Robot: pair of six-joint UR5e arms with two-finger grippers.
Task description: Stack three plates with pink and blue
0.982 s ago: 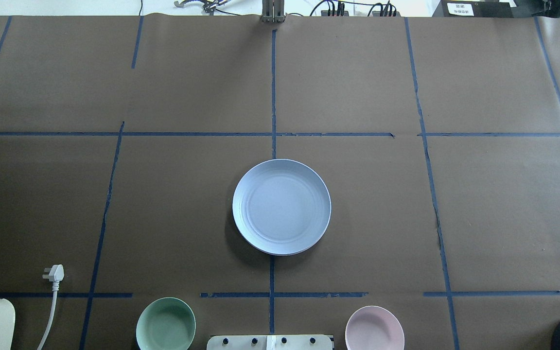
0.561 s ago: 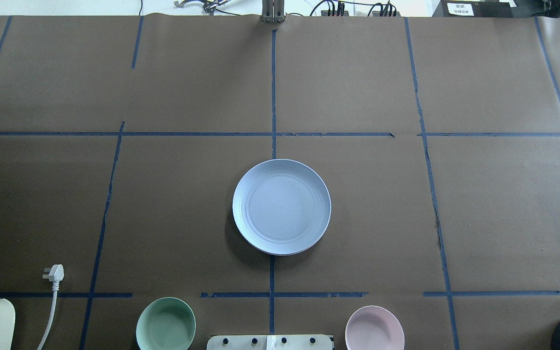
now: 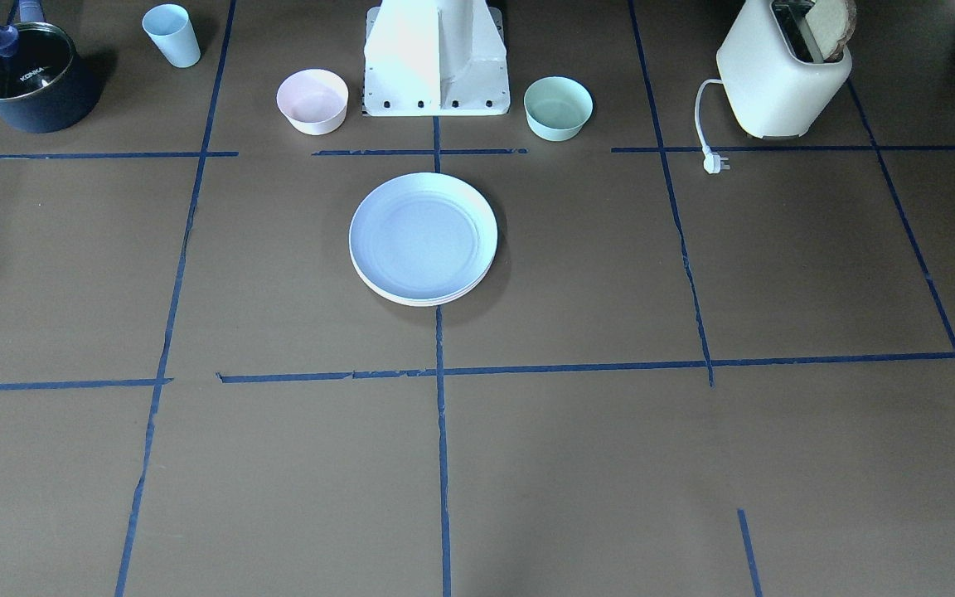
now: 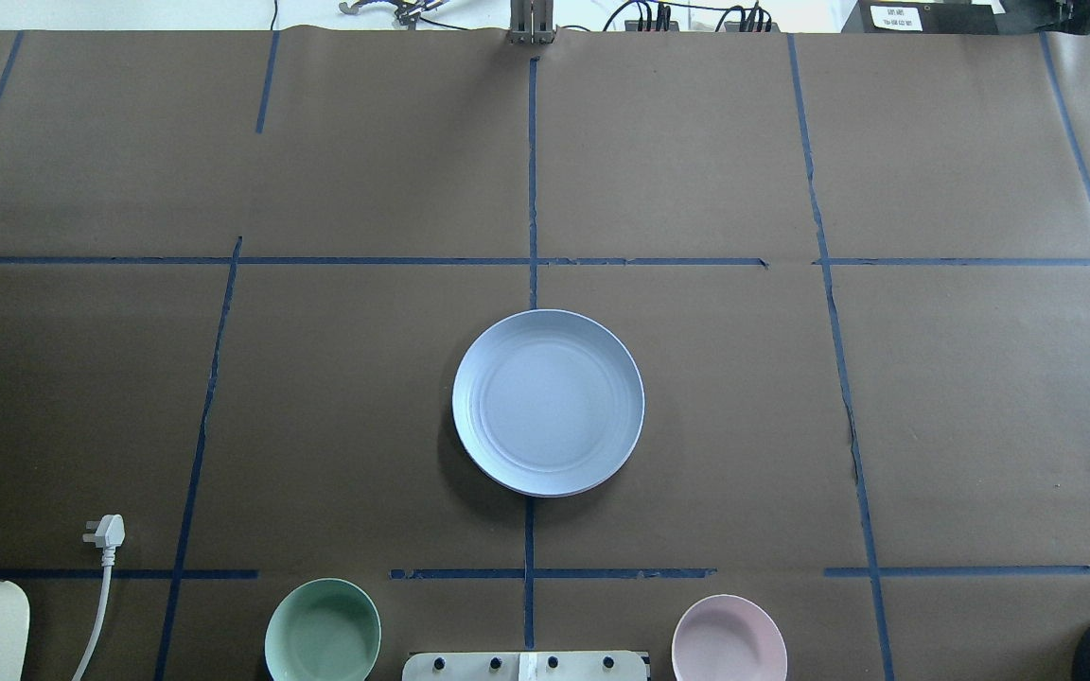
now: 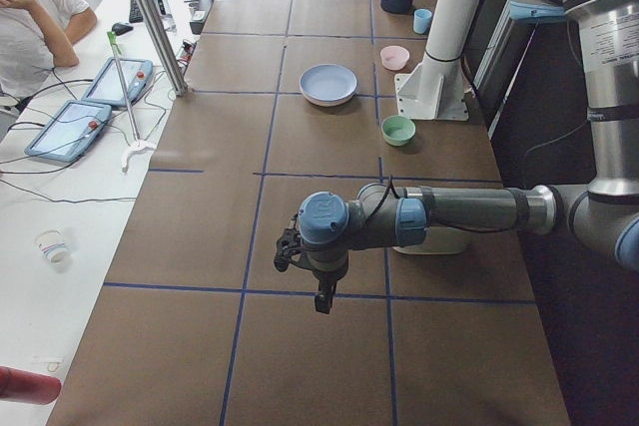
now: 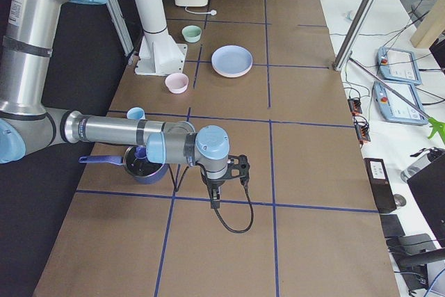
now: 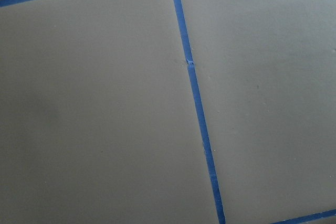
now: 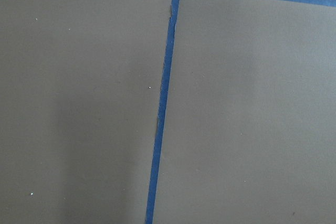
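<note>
A light blue plate (image 4: 548, 402) lies on top of a stack at the table's middle; it also shows in the front view (image 3: 422, 236). Pale rims of plates under it (image 3: 436, 300) show at the stack's near edge; I cannot tell their colours. The cream and pink plates do not show apart from that. My left gripper (image 5: 320, 298) shows only in the left side view, far from the stack, pointing down over bare table. My right gripper (image 6: 214, 198) shows only in the right side view, also far from the stack. I cannot tell whether either is open or shut.
A small mint-green bowl (image 4: 323, 631) and a small pink bowl (image 4: 729, 638) flank the robot base (image 3: 436, 58). A toaster (image 3: 780, 75) with its plug (image 4: 106, 532), a dark pot (image 3: 26, 75) and a blue cup (image 3: 172, 35) stand along the robot's side.
</note>
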